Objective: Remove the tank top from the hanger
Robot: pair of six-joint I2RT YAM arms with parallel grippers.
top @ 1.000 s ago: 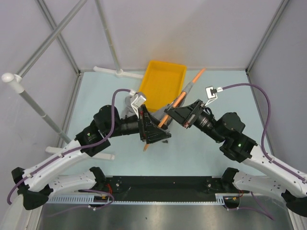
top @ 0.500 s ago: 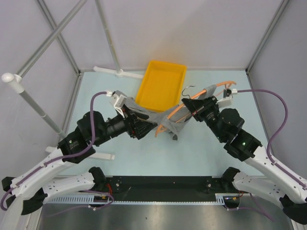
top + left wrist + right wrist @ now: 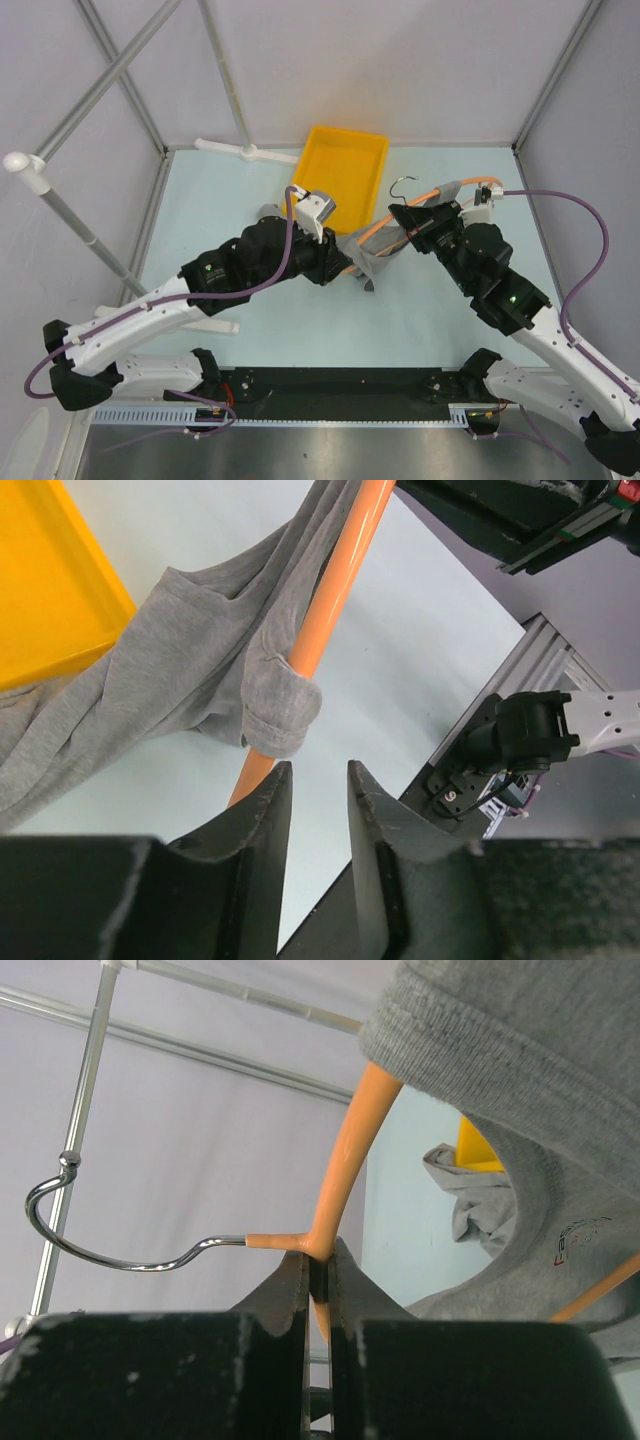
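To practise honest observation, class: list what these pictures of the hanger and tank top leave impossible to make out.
- Top view: fingertips of the left gripper, hidden under its own wrist.
- Left wrist view: hanger hook, cut off by the top edge.
- Right wrist view: printing on the tank top, too small to read.

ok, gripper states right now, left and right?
Left gripper: jaws open, holding nothing.
Right gripper: shut on the thin orange plastic hanger.
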